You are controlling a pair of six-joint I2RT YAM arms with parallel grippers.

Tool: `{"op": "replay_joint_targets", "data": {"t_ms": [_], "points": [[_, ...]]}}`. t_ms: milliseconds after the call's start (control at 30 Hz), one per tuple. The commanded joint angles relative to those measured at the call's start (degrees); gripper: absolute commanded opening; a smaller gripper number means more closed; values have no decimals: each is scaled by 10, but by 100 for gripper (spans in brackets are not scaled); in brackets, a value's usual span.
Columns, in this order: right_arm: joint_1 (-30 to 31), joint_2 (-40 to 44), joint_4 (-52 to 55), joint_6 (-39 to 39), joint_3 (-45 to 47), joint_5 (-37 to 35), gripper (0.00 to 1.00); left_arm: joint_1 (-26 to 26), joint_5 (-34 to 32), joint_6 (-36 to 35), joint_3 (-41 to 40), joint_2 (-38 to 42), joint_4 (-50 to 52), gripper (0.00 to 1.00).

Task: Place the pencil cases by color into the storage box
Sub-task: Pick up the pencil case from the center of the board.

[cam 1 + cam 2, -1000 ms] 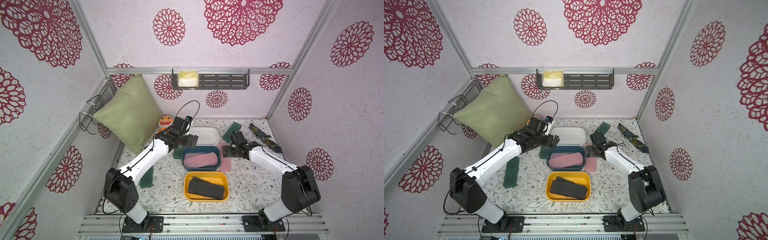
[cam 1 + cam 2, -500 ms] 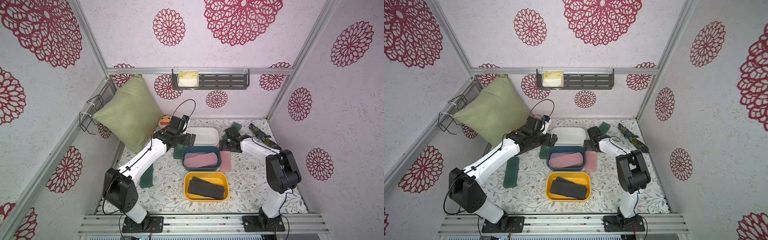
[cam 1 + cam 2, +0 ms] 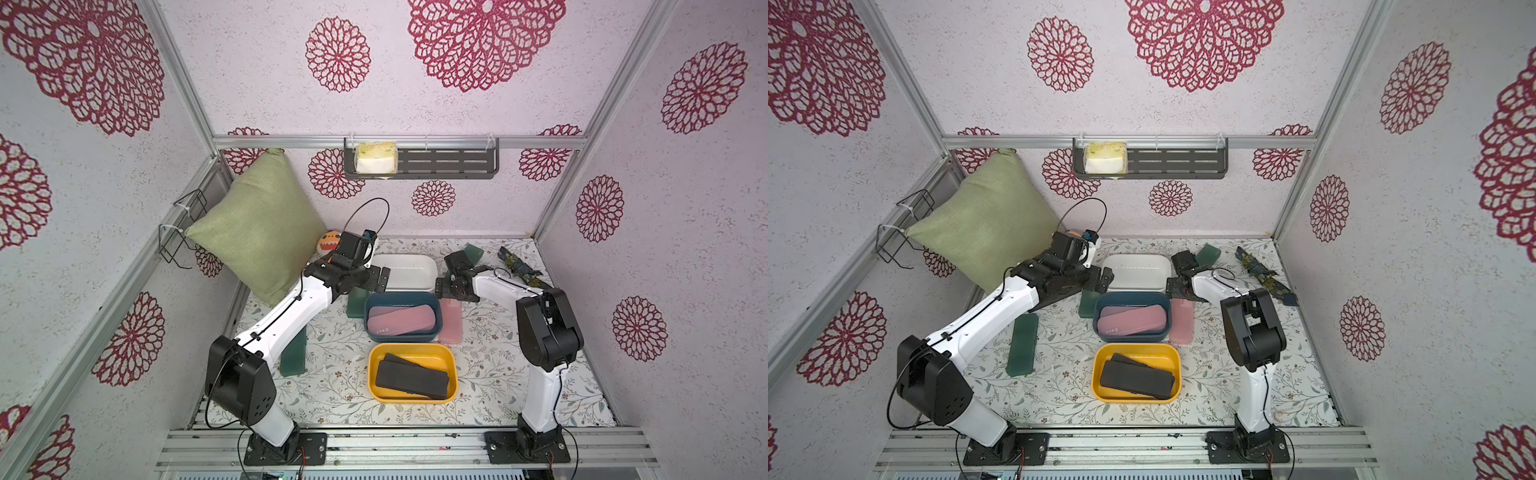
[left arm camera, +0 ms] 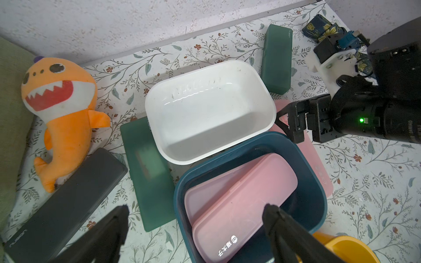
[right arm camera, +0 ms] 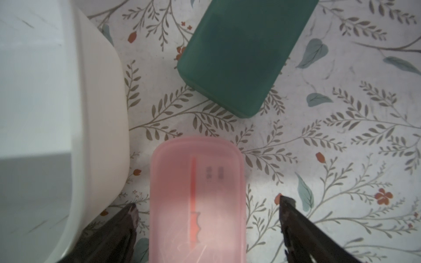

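Observation:
Three storage boxes stand in a row: white (image 3: 428, 266), blue (image 3: 368, 316) and yellow (image 3: 374, 370). Two pink pencil cases (image 3: 401, 322) lie in the blue one, black ones (image 3: 411, 379) in the yellow one. A third pink case (image 5: 197, 193) lies on the table right of the blue box; my right gripper (image 5: 209, 205) is open, straddling its far end without touching. My left gripper (image 4: 197, 211) hangs open over the blue box's left rim. Green cases lie beside that box (image 4: 148, 168), at the back (image 4: 276, 59) and under my left arm (image 3: 1022, 349). A black case (image 4: 63, 195) lies by the plush.
An orange plush shark (image 4: 61, 113) and a green cushion (image 3: 262, 232) fill the back left corner. A dark floral cloth strip (image 3: 519, 268) lies at the back right. A wall shelf (image 3: 419, 160) holds a sponge. The front edge of the flowered mat is bare.
My right arm has folded in, its elbow swinging left and back, and its gripper has shifted slightly left over the pink case's far end. The left arm has barely moved.

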State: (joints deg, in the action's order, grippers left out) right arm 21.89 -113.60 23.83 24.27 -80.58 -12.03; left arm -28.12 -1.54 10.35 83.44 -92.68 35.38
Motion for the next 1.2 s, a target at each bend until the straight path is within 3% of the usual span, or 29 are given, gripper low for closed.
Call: {"op": "replay_joint_targets", "data": {"t_ms": [0, 533, 900, 1167], "points": [[-3, -15, 5, 11, -16, -12, 99, 5, 5, -9, -3, 5, -6, 99], [-13, -44, -11, 10, 11, 3, 99, 7, 13, -13, 5, -7, -3, 99], [-47, 15, -17, 2, 107, -17, 99, 6, 22, -13, 10, -14, -1, 99], [-48, 37, 5, 9, 123, -17, 99, 7, 26, -13, 11, -20, 2, 99]]}}
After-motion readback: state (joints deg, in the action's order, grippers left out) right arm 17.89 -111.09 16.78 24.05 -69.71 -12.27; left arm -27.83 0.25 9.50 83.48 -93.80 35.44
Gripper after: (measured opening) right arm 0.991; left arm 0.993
